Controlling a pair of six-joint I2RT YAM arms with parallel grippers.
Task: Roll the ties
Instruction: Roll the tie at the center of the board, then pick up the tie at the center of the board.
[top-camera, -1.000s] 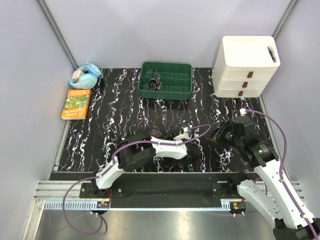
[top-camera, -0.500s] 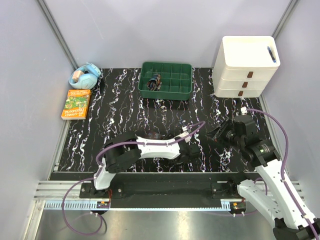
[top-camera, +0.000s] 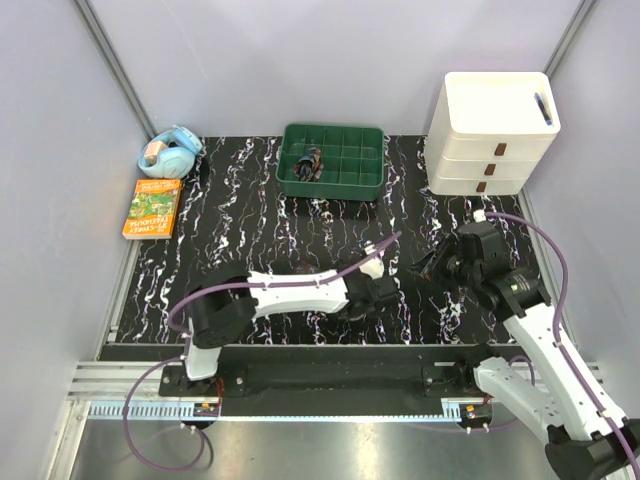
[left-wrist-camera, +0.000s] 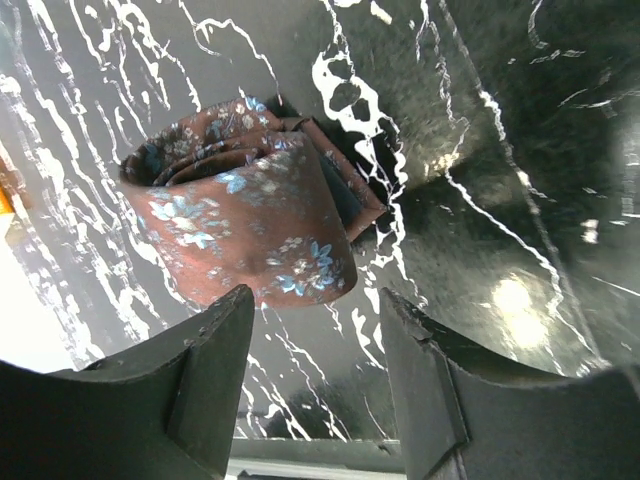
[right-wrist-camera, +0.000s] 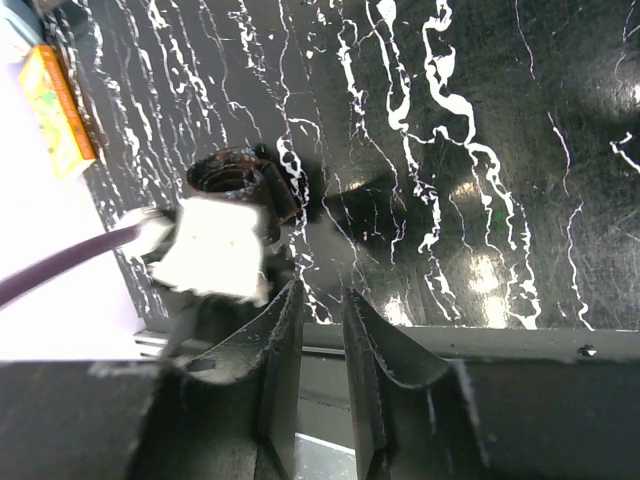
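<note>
Blk tabletop w/ white veining (top-camera: 230, 230) carries a green compartment tray (top-camera: 332, 185) at back ctr. White drawer unit (top-camera: 490, 135) stands just R of tray. Orange book (top-camera: 153, 208) and pale-blue item (top-camera: 170, 152) lie well L of tray. Rolled tie (left-wrist-camera: 240, 215) lies nearer front than tray.

matt woven cloth tie (left-wrist-camera: 240, 215), glossy black marbled table (left-wrist-camera: 520, 150)
</note>
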